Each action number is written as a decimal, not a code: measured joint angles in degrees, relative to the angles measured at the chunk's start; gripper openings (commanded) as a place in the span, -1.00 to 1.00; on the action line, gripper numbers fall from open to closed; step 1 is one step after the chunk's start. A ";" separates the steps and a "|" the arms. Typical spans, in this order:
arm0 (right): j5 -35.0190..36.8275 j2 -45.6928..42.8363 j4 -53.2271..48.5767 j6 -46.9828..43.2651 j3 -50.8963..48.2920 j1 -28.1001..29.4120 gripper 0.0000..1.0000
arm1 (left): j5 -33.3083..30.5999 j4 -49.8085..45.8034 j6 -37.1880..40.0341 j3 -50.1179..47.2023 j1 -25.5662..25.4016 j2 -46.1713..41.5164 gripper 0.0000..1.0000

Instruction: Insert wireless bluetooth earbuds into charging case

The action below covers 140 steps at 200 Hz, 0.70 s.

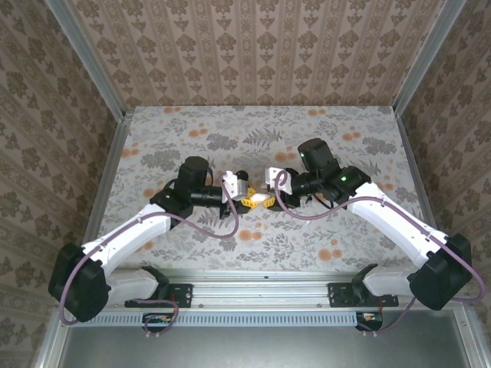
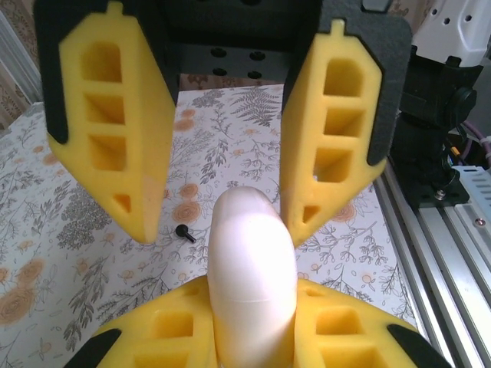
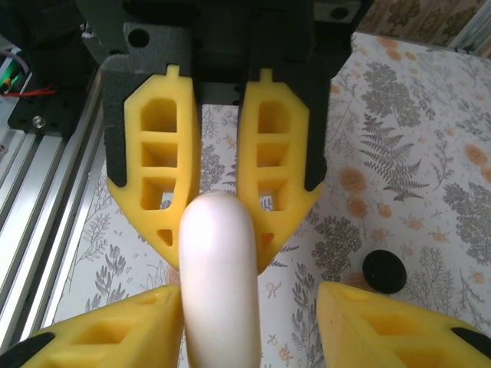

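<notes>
The white glossy charging case hangs above the table between both grippers. My left gripper is shut on one end of it, both yellow pads pressed to its sides. My right gripper is open around the other end of the case: its left pad touches the case and its right pad stands well apart. From above, the case shows mid-table between the left gripper and the right gripper. One tiny black earbud lies on the floral cloth below.
A flat black round disc lies on the cloth behind and to the left of the case. The aluminium rail runs along the table's near edge. Wallpapered walls close off the back and both sides.
</notes>
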 measured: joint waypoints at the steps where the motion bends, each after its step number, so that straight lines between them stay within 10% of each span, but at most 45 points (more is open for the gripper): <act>1: -0.04 0.00 0.02 0.02 0.00 -0.02 -0.01 | 0.00 0.02 0.00 0.00 0.02 0.00 -0.84; 140: -5.44 -0.68 4.50 5.99 -0.09 -6.01 -0.03 | 0.66 2.71 -2.14 -0.98 1.49 -0.11 -0.88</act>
